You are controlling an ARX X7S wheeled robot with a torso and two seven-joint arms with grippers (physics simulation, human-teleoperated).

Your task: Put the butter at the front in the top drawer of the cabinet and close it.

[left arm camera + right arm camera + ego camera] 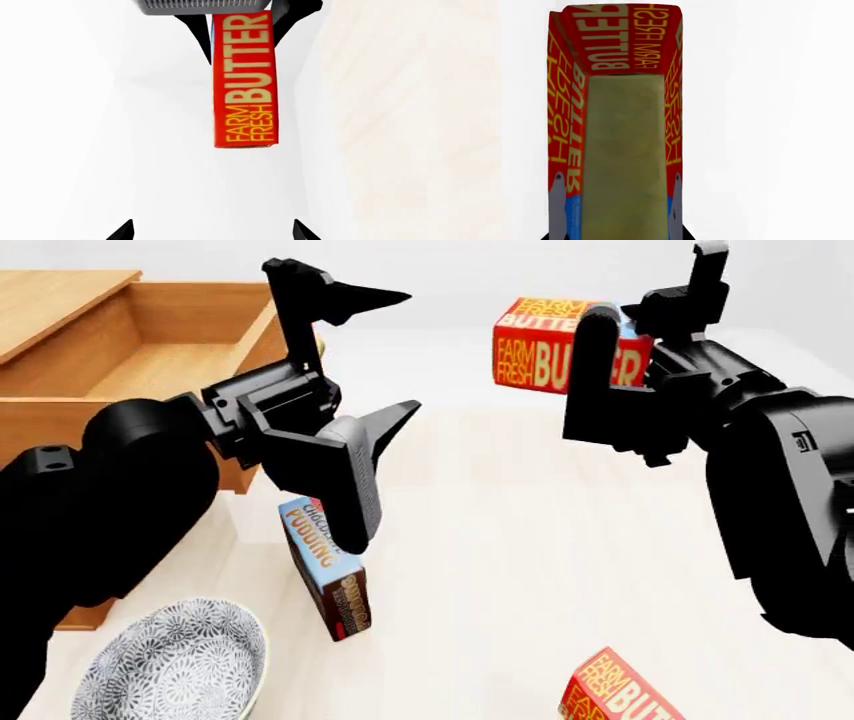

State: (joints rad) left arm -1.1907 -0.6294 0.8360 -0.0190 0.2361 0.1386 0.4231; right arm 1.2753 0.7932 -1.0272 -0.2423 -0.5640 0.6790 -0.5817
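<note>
Head view: the right gripper (607, 360) is clamped on the butter (567, 345), holding it in the air above the pale table (534, 540), well apart from the cabinet (67, 380). The butter is a small red-orange box lettered "FARM FRESH BUTTER" in yellow-white. In the right wrist view the box (617, 125) fills the frame, its lettering mirrored on the inner faces as the render clips through it, with a blue patch at the end nearest the grey fingers (557, 200). The left wrist view shows the same box (244, 80) from afar, held at one end. The left gripper (360, 365) hangs with its jaws spread wide and nothing between them, near the top drawer (174, 350), which stands pulled out. A second butter box (621, 690) lies at the table's front edge (partly cut off). A pudding box (327, 570) and a patterned bowl (174, 660) sit below the left arm.
</note>
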